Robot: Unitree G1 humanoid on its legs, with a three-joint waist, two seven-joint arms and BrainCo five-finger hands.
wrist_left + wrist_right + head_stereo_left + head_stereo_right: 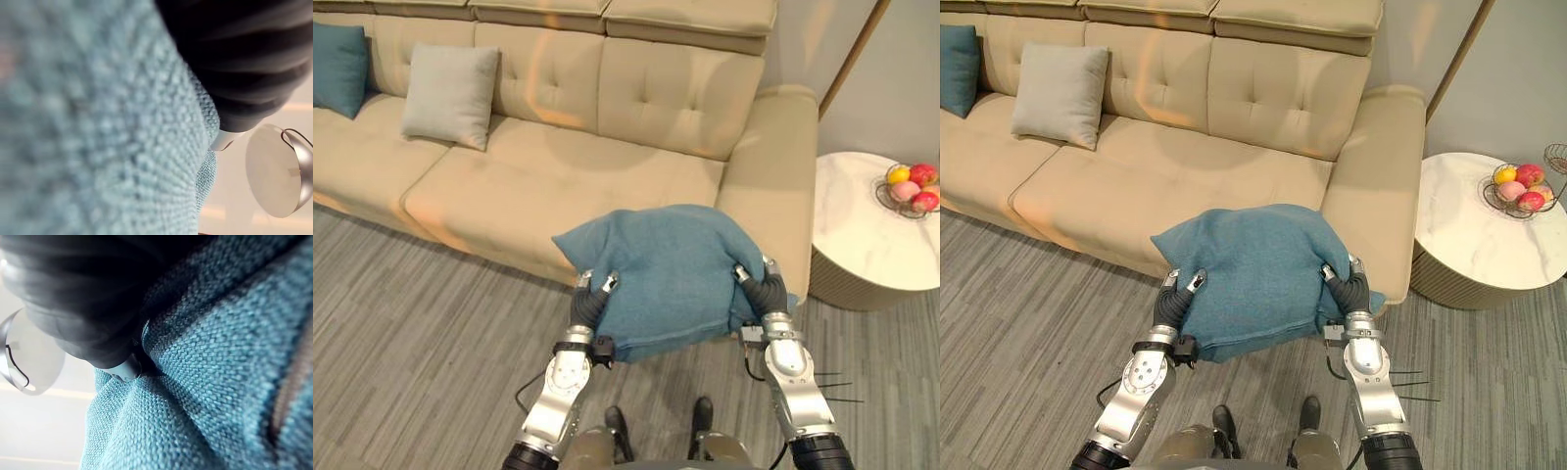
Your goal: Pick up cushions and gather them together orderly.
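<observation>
Cushion (pixel 671 269) of teal cloth hangs clear of the floor (pixel 411 323) before the right end of the sofa (pixel 558 186), pressed between left hand (pixel 592 299) and right hand (pixel 759 289), likely because it is too wide and soft for one, with fingers of each curled onto its side edges.

Cushion (pixel 671 269) in frt of sofa (pixel 558 176), side table (pixel 852 230) to its R.
</observation>
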